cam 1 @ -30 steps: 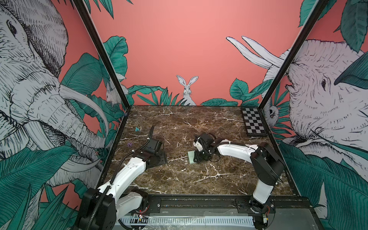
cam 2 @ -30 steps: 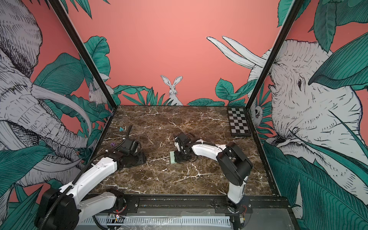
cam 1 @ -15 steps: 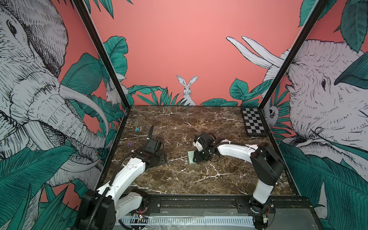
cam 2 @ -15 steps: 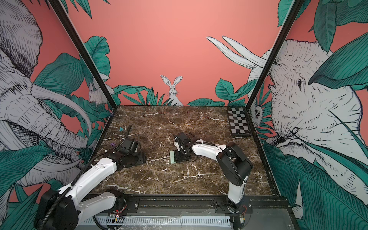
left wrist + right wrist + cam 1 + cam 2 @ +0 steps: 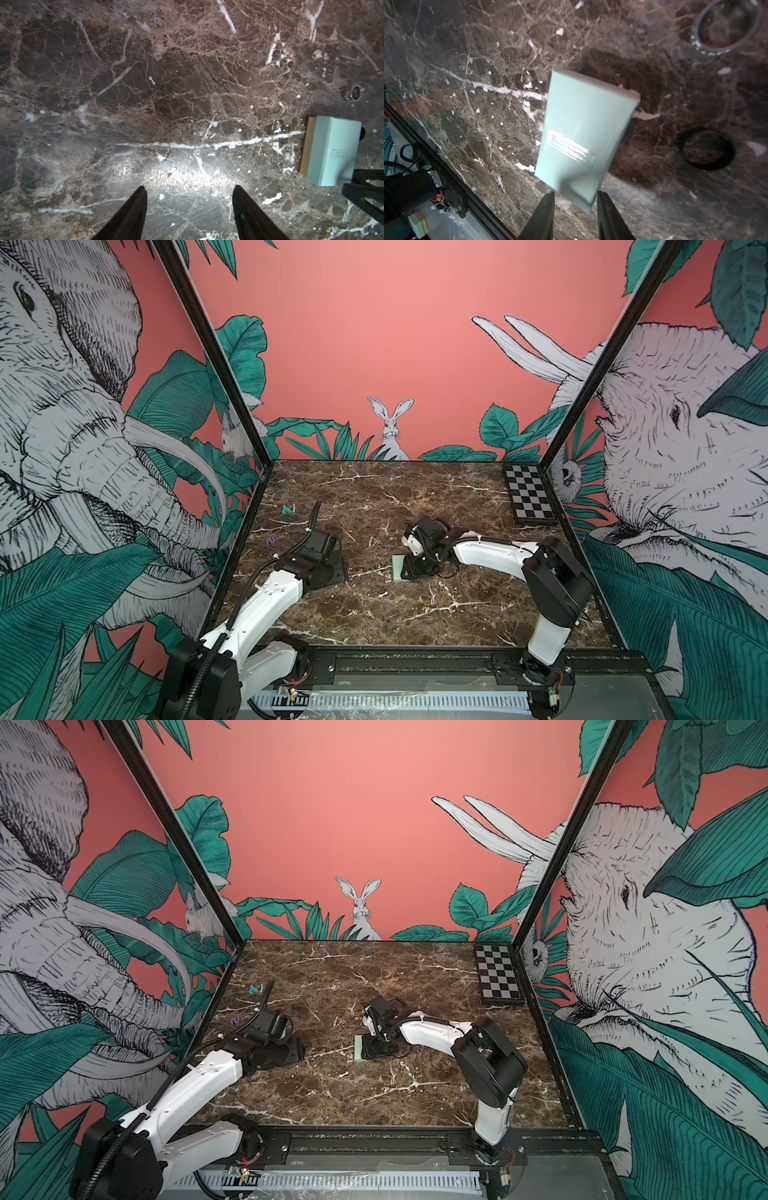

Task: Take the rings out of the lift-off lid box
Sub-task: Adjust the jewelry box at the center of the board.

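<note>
Your right hand (image 5: 576, 193) straddled the mint-green rectangular lidded box (image 5: 583, 128) (gripping or not, unclear); two round metal rings (image 5: 707, 167) lay beside it on the marble surface (image 5: 467, 104), so little looked left.

Bare marble surface (image 5: 166, 93) lay open ahead of the left claw (image 5: 189, 187) as far as the lift-off lid box (image 5: 330, 151). Two rings (image 5: 346, 94) lay just beside it, and the right claw (image 5: 576, 193) hung over its end.
</note>
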`<state>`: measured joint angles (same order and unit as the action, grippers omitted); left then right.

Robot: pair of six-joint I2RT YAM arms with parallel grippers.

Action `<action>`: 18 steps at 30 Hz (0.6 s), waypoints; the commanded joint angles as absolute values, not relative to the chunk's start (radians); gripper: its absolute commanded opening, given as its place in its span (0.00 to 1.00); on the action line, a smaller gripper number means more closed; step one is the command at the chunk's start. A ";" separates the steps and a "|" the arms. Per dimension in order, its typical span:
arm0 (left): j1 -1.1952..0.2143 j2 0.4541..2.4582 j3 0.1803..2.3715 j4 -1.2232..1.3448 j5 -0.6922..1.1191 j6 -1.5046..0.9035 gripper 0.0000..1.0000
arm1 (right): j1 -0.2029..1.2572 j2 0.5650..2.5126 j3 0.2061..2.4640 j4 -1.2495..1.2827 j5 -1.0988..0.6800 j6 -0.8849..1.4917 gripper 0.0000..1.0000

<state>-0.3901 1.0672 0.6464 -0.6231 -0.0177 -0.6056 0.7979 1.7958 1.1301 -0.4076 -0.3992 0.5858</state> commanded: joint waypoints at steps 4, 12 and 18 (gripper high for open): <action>-0.385 1.049 0.649 -0.641 -0.027 -0.606 0.68 | 0.804 1.781 1.130 -0.396 -0.411 0.600 0.38; -0.385 1.055 0.670 -0.660 -0.047 -0.584 0.69 | 0.801 1.698 1.195 -0.547 -0.275 0.532 0.41; -0.385 1.097 0.773 -0.687 -0.135 -0.501 0.87 | 0.765 1.560 1.296 -0.715 -0.070 0.404 0.72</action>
<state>-0.3901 1.0817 0.7151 -0.6643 -0.0685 -0.5510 0.7898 1.6390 1.2423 -0.6109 -0.2092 0.4862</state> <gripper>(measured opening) 0.849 0.680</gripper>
